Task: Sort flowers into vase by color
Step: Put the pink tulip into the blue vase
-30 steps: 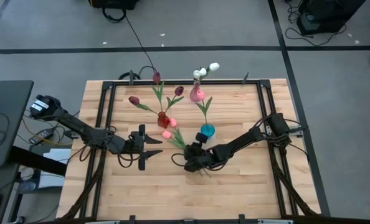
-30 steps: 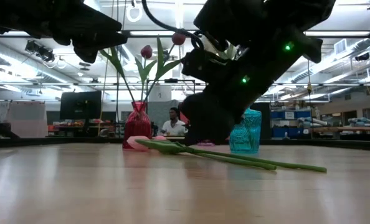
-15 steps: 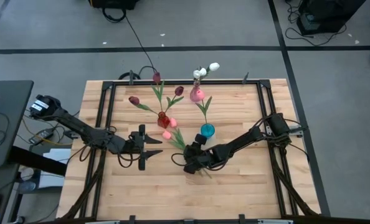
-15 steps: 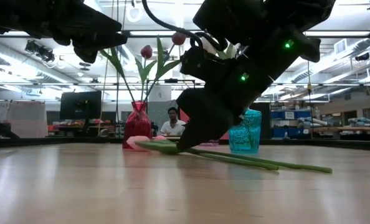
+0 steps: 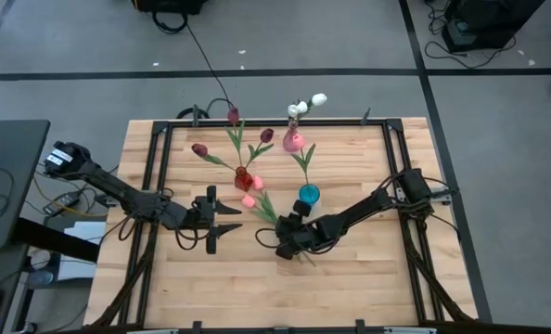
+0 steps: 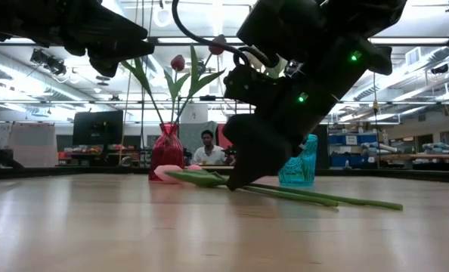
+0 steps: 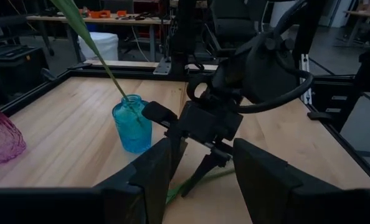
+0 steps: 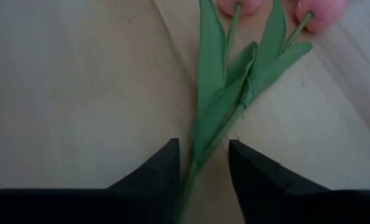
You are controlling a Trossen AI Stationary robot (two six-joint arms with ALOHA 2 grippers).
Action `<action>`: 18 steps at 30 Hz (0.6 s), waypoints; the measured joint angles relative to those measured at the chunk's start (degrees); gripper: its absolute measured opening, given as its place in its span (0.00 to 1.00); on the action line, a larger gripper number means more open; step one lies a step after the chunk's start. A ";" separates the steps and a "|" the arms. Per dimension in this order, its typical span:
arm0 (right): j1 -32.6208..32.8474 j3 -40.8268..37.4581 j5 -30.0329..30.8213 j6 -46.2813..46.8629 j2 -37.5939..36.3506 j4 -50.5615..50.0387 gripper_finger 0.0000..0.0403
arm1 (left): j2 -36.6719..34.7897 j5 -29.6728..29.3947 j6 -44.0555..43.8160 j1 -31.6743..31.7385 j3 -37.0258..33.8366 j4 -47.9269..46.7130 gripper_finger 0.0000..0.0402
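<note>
Right gripper [image 8: 200, 163], fingers apart, straddled the stems of two pink tulips [image 8: 235, 106] lying mid-table. A sound grasp required closing squarely on one stem. Left gripper [image 5: 222, 224] waited open alongside.

Colours observed: flowers, vases, surface.
Two pink tulips [image 8: 278, 37] on green stems lie on the pale wood-grain surface [image 5: 350, 278]; maroon tulips [image 5: 231, 130] in a red vase [image 6: 166, 151]; white tulips [image 5: 308, 102] in a pink vase [image 5: 293, 141]; teal patterned vase [image 7: 132, 123].
</note>
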 joint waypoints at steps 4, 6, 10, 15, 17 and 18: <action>0.04 0.00 -0.62 0.58 0.00 -0.16 0.21 | 0.00 0.00 -0.01 0.00 0.00 -0.16 0.44; -0.03 0.00 -0.90 1.61 0.00 -0.22 0.12 | 0.00 0.00 -0.02 0.00 0.00 -0.40 0.44; -0.13 0.00 -1.11 3.04 -0.09 -0.13 0.03 | 0.00 0.02 -0.22 0.00 0.00 -0.76 0.44; -0.15 -0.07 -1.71 5.19 -2.30 -0.34 0.07 | 0.00 0.02 -0.23 0.00 0.00 -0.71 0.44; 0.02 -0.07 -1.72 5.31 -4.11 -0.25 0.05 | 0.00 0.02 -0.23 0.00 0.00 -0.59 0.44; 0.18 -0.07 -1.83 5.28 -5.15 -0.25 0.04 | 0.00 0.02 -0.23 0.00 0.00 -0.57 0.44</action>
